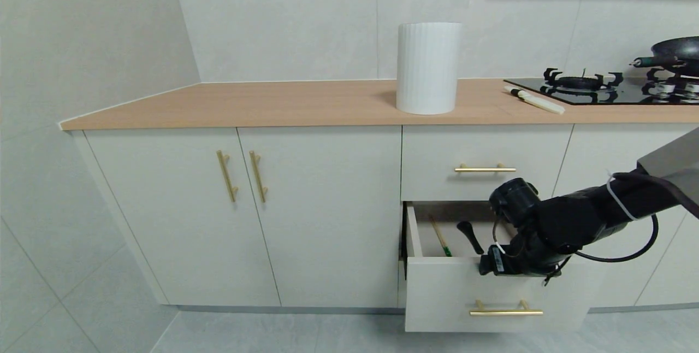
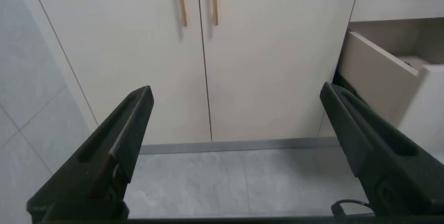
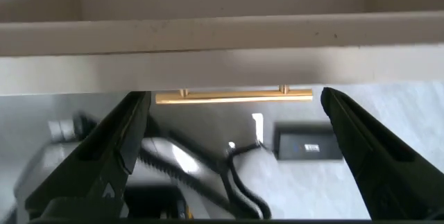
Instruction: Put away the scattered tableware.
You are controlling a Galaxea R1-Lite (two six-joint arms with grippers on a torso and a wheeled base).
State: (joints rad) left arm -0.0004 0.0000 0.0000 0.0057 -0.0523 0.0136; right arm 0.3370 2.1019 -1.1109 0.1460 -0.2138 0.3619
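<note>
While right gripper point(image 3: 232, 99) hangs spread over the front lip of the open drawer point(image 1: 453, 293), left gripper point(image 2: 236, 96) sits low before the cabinet doors point(image 2: 263, 57), also spread. Black spoon point(image 1: 468, 234) and green-tipped stick point(image 1: 440, 237) lie inside the drawer; pale utensil point(image 1: 534, 100) on counter point(image 1: 273, 104) beside hob point(image 1: 600, 93).

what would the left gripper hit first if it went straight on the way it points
Probably the closed cabinet doors, low down: nothing stands between the left gripper and them. Depth is unclear, so the floor could come first.
</note>
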